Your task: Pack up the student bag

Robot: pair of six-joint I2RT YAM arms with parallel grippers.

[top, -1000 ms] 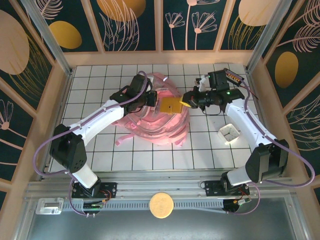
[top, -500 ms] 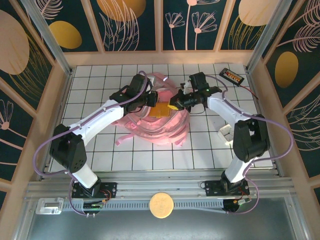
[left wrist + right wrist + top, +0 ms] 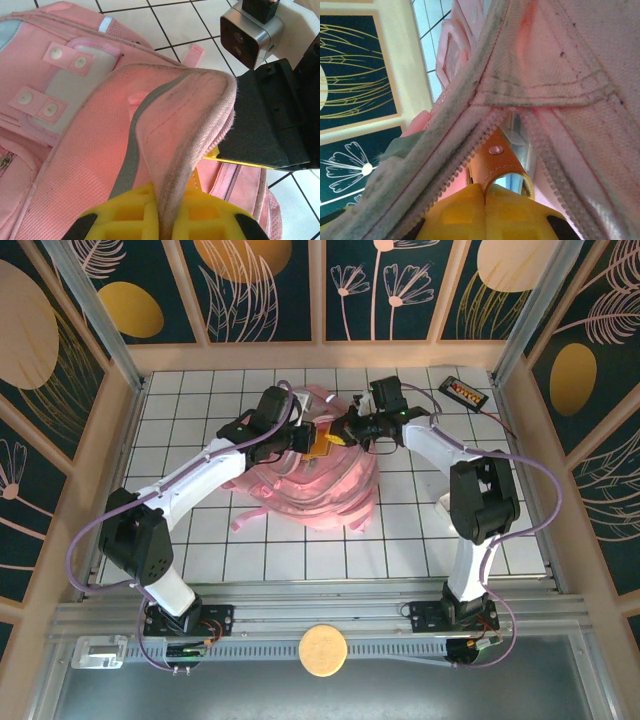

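Note:
The student bag (image 3: 330, 485), large and pale pink, lies in the middle of the tiled table. My left gripper (image 3: 303, 438) is shut on the edge of its raised top flap (image 3: 165, 115), which shows pinched between the yellow fingers (image 3: 125, 220). My right gripper (image 3: 340, 437) is shut on an orange-tan flat case (image 3: 325, 443) and reaches into the bag's mouth from the right. In the right wrist view the case's snap-studded leather loop (image 3: 495, 160) sits between the zipper rows (image 3: 465, 150), with the gripper (image 3: 485, 200) clamped on it. Most of the case is hidden under the flap.
A black device with an orange face (image 3: 465, 392) lies at the back right corner. A small white cup (image 3: 446, 502) sits half hidden behind the right arm. A round cork disc (image 3: 322, 650) rests on the front rail. Wooden walls ring the table.
My right gripper has pushed the orange-tan case a little leftward and down, deeper into the bag's opening under the flap. The left gripper has kept holding the flap in place.

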